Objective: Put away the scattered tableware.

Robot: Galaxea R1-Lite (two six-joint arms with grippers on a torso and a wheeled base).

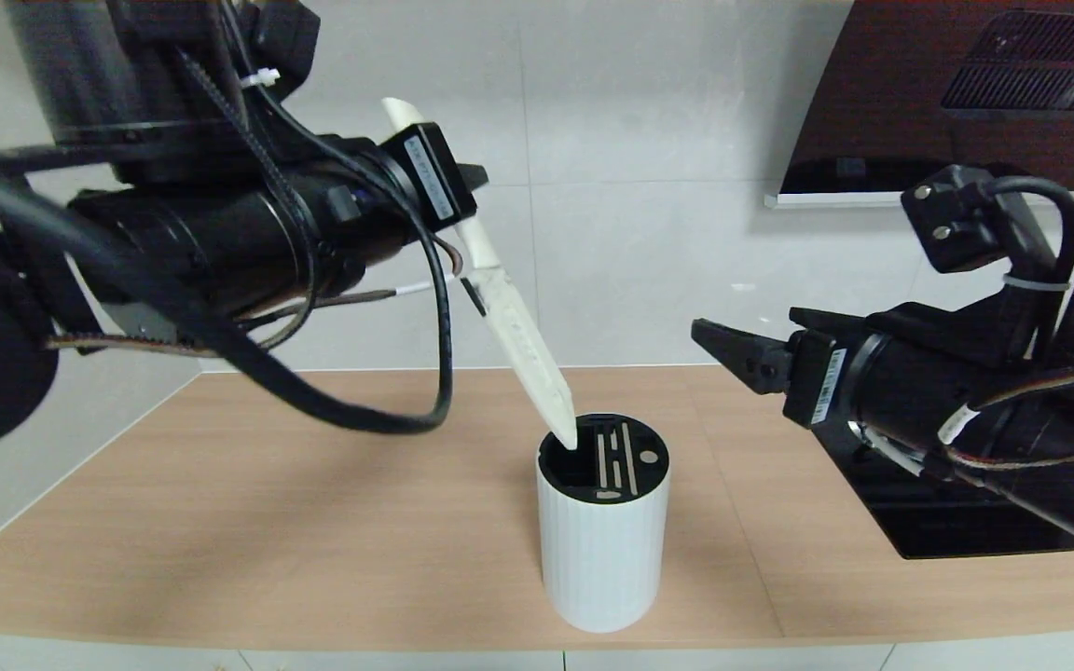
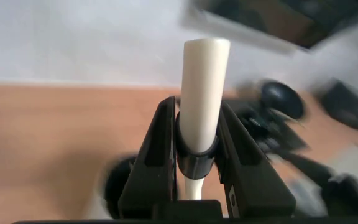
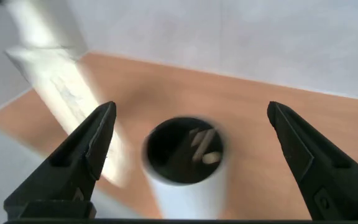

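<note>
White knife (image 1: 523,345) aslant in left gripper (image 1: 455,233)

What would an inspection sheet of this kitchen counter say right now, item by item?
Surface: light wooden counter.
Job's things: white knife, tilted, tip at the open compartment of the white ribbed holder.
Clutter: nothing seen.
Grippers: left gripper, jaws shut on the knife's handle; right gripper, jaws open, empty.
Cables: black cables loop under the left arm.
Surroundings: tiled wall, black cooktop, dark hood.
</note>
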